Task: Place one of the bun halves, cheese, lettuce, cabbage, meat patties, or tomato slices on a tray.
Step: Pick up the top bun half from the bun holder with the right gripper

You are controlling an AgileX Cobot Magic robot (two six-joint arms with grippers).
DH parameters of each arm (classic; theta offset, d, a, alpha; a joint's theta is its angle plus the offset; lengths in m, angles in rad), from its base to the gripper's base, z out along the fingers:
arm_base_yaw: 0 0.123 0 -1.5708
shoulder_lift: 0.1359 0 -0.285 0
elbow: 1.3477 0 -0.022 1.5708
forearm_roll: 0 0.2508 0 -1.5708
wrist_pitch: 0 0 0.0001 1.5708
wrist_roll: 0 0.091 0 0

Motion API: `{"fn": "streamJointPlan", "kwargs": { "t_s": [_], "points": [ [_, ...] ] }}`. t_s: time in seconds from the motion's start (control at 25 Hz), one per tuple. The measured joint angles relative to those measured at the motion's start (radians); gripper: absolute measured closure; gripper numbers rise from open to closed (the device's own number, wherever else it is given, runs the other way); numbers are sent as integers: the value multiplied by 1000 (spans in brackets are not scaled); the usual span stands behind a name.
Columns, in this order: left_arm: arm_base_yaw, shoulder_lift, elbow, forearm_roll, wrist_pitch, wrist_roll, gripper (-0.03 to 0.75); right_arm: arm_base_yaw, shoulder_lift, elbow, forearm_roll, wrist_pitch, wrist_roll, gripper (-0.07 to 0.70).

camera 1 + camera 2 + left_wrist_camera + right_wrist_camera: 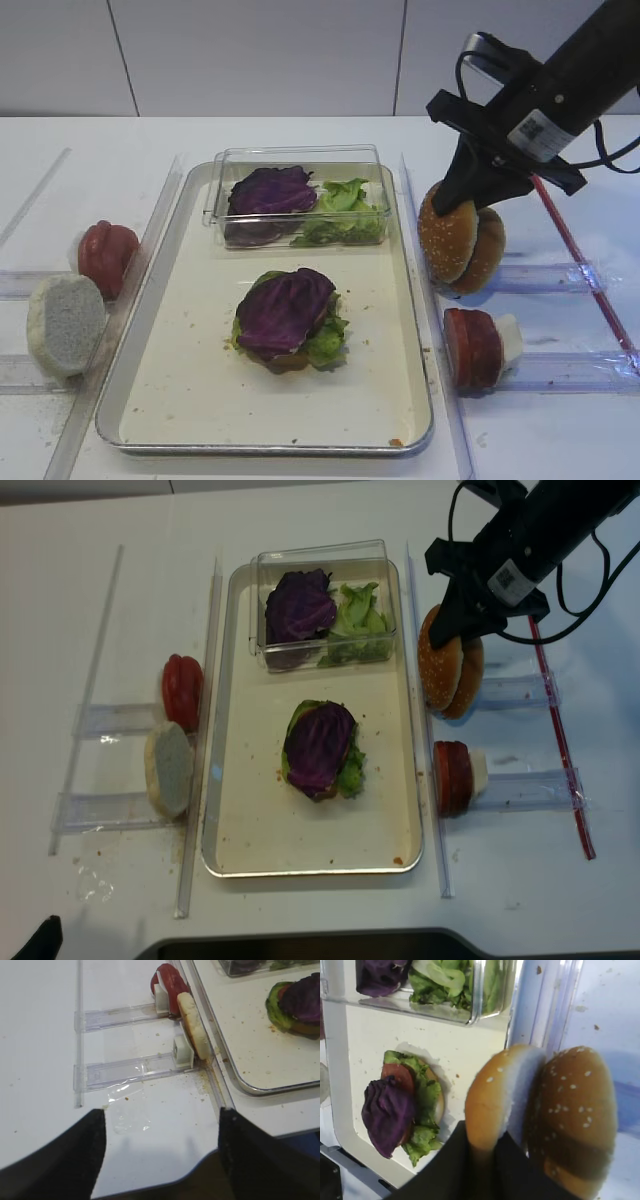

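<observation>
Two sesame bun halves stand on edge side by side at the right of the overhead view, just outside the tray (412,330), propped upright so a finger can slip between them. The right gripper (470,200) is clamped on the nearer bun top (447,238), one dark finger wedged between the pair in the wrist view. At centre frame the tray holds a stack topped with cabbage (284,308) over lettuce (326,342), probably awaiting this lid. The left gripper (160,1150) hovers low at bottom, jaws apart, empty.
</observation>
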Motion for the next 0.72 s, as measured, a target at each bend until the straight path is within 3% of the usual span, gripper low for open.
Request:
{"fn": "streamJointPlan", "kwargs": {
  "t_s": [0.72],
  "points": [
    [0,0,0,0,0,0,276,0,-69,0,20,34,-14,514]
  ]
}}
